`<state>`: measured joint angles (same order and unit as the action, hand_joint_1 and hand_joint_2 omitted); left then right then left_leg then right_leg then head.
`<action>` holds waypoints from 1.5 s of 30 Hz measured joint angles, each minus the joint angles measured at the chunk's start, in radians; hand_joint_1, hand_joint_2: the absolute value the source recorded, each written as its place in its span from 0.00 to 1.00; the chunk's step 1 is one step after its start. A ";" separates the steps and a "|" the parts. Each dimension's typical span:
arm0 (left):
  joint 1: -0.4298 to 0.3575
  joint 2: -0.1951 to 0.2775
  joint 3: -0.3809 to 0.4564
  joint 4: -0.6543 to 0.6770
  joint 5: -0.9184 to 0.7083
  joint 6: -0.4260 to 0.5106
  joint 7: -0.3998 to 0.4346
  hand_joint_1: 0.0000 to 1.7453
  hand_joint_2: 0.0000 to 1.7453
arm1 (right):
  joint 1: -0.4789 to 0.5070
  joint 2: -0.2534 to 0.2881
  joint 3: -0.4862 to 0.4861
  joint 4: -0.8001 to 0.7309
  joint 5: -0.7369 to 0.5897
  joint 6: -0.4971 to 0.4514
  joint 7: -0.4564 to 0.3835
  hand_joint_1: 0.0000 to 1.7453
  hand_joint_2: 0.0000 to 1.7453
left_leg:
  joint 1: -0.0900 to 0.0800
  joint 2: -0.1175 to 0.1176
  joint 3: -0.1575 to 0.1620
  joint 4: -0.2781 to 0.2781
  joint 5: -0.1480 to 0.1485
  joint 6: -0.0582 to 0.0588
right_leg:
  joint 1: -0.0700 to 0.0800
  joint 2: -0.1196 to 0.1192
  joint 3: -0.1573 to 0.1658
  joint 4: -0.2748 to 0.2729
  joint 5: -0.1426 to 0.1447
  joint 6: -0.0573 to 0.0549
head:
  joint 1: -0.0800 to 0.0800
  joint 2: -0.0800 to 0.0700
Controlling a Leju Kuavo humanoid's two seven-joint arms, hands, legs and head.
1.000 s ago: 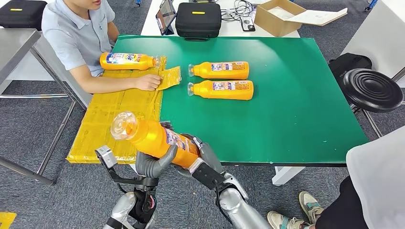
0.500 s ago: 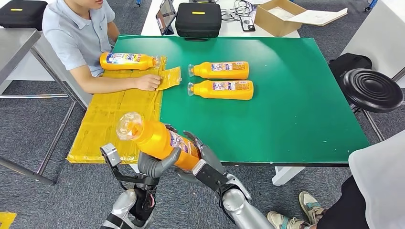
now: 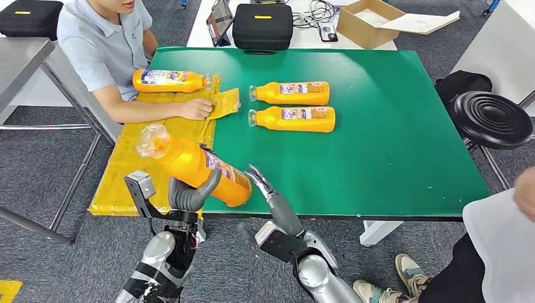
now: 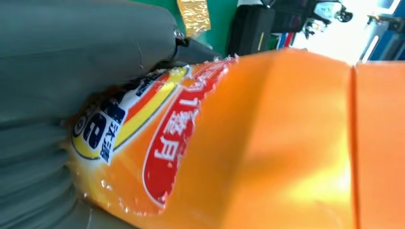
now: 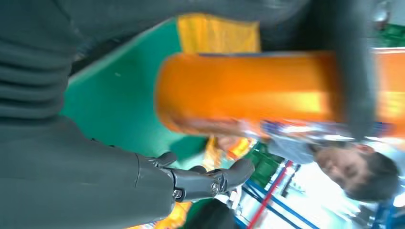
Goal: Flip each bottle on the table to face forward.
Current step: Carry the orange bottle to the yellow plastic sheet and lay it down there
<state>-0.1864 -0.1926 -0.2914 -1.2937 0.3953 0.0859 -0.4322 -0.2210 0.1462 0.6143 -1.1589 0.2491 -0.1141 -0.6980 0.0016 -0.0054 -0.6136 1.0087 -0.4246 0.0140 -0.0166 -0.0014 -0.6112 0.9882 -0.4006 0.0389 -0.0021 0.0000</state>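
Observation:
My left hand (image 3: 189,193) grips an orange bottle (image 3: 189,165) around its middle and holds it tilted above the table's near left corner, clear cap pointing up and to the left. In the left wrist view the bottle (image 4: 267,143) lies against my left hand (image 4: 71,71), its label facing the camera. My right hand (image 3: 268,194) is just right of the bottle's base, fingers spread and holding nothing. In the right wrist view its fingers (image 5: 205,183) stand apart from the bottle (image 5: 248,90). Two more orange bottles (image 3: 292,93) (image 3: 293,118) lie side by side on the green table (image 3: 391,145), caps to the left.
A person sits at the far left with a forearm and hand (image 3: 194,108) on the yellow mat (image 3: 135,158); another orange bottle (image 3: 167,80) lies beside them. A black case (image 3: 262,26) and a cardboard box (image 3: 366,22) stand behind the table. A black stool (image 3: 492,118) stands on the right.
My right hand has let go of the bottle and drawn back to the right, fingers spread. My left hand has carried the bottle a little to the left, over the mat's edge.

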 joint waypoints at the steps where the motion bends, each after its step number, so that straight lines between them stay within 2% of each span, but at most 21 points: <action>1: -0.003 0.002 0.003 0.005 -0.009 0.009 -0.003 1.00 1.00 | 0.003 -0.003 0.005 -0.023 -0.008 -0.030 0.000 0.00 0.00 | 0.000 0.000 0.000 0.000 0.000 0.000 | 0.000 0.000 0.000 0.000 0.000 0.000 | 0.000 0.000; 4: -0.025 0.007 0.020 0.022 -0.091 0.103 -0.036 1.00 1.00 | 0.009 -0.020 0.029 -0.128 -0.062 -0.176 -0.001 0.00 0.00 | 0.000 0.000 -0.001 0.000 0.000 0.000 | 0.000 0.000 -0.001 0.000 0.000 0.000 | 0.000 0.000; 10: -0.100 0.027 0.065 0.103 -0.371 0.435 -0.145 1.00 1.00 | 0.018 -0.038 0.050 -0.279 -0.091 -0.394 -0.002 0.00 0.00 | 0.000 0.000 -0.001 0.000 0.000 0.000 | 0.000 0.000 -0.001 0.000 0.000 0.000 | 0.000 0.000; 12: -0.120 0.033 0.094 0.144 -0.511 0.539 -0.181 1.00 1.00 | 0.032 -0.023 0.035 -0.332 -0.111 -0.496 -0.002 0.00 0.00 | 0.000 0.000 -0.001 0.000 0.000 0.000 | 0.000 0.000 -0.001 0.000 0.000 0.000 | 0.000 0.000; 14: -0.136 0.033 0.141 0.182 -0.705 0.595 -0.212 1.00 1.00 | 0.046 -0.003 0.001 -0.377 -0.143 -0.560 -0.001 0.00 0.00 | 0.000 0.001 -0.001 0.000 0.000 0.000 | 0.000 0.000 -0.002 0.000 0.000 0.000 | 0.000 0.000; 18: -0.169 0.010 0.304 0.251 -1.195 0.608 -0.237 1.00 1.00 | 0.066 0.010 -0.031 -0.412 -0.184 -0.555 -0.001 0.00 0.00 | 0.000 0.001 -0.001 0.000 0.000 0.000 | 0.000 0.000 -0.002 0.000 0.000 0.000 | 0.000 0.000; 20: -0.187 -0.008 0.398 0.282 -1.381 0.608 -0.235 1.00 1.00 | 0.075 0.018 -0.035 -0.415 -0.195 -0.535 -0.001 0.00 0.00 | 0.000 0.001 -0.001 0.000 0.000 0.000 | 0.000 0.001 -0.002 0.000 0.000 0.000 | 0.000 0.000; 24: -0.209 -0.032 0.522 0.316 -1.504 0.610 -0.223 1.00 1.00 | 0.085 0.026 -0.041 -0.415 -0.203 -0.512 -0.001 0.00 0.00 | 0.000 0.001 -0.001 0.000 0.000 0.000 | 0.000 0.001 -0.002 0.000 0.000 0.000 | 0.000 0.000; 27: -0.233 -0.039 0.571 0.360 -1.639 0.612 -0.156 1.00 1.00 | 0.087 0.035 -0.044 -0.406 -0.211 -0.467 -0.001 0.00 0.00 | 0.000 0.000 -0.001 0.000 0.000 0.000 | 0.000 0.000 -0.002 0.000 0.000 0.000 | 0.000 0.000; 31: -0.275 -0.032 0.574 0.496 -1.808 0.613 0.019 1.00 1.00 | 0.087 0.051 -0.046 -0.375 -0.218 -0.409 0.000 0.00 0.00 | 0.000 0.001 -0.001 0.000 0.000 0.000 | 0.000 0.000 -0.002 0.000 0.000 0.000 | 0.000 0.000; 38: -0.329 -0.011 0.507 0.711 -1.928 0.596 0.227 1.00 1.00 | 0.087 0.070 -0.054 -0.329 -0.216 -0.359 0.000 0.00 0.00 | 0.000 0.001 -0.001 0.000 0.000 0.000 | 0.000 0.000 -0.002 0.000 0.000 0.000 | 0.000 0.000; 43: -0.387 0.001 0.471 0.828 -1.926 0.519 0.289 0.99 1.00 | 0.087 0.079 -0.059 -0.299 -0.216 -0.326 0.000 0.00 0.00 | 0.000 0.000 -0.001 0.000 0.000 0.000 | 0.000 0.000 -0.001 0.000 0.000 0.000 | 0.000 0.000; 44: -0.398 0.003 0.468 0.844 -1.925 0.505 0.294 0.80 1.00 | 0.087 0.081 -0.061 -0.295 -0.217 -0.321 0.000 0.00 0.00 | 0.000 0.000 -0.001 0.000 0.000 0.000 | 0.000 0.000 -0.001 0.000 0.000 0.000 | 0.000 0.000; 45: -0.406 0.004 0.465 0.857 -1.924 0.494 0.298 0.55 1.00 | 0.087 0.082 -0.062 -0.290 -0.217 -0.318 0.000 0.00 0.00 | 0.000 0.000 -0.001 0.000 0.000 0.000 | 0.000 0.000 -0.001 0.000 0.000 0.000 | 0.000 0.000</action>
<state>-0.5927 -0.1883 0.1739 -0.4370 -1.5286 0.5795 -0.1339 -0.1345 0.2283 0.5527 -1.4492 0.0318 -0.4319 -0.6981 0.0017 -0.0053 -0.6147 1.0087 -0.4242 0.0139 -0.0168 -0.0012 -0.6123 0.9886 -0.4005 0.0387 -0.0022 0.0000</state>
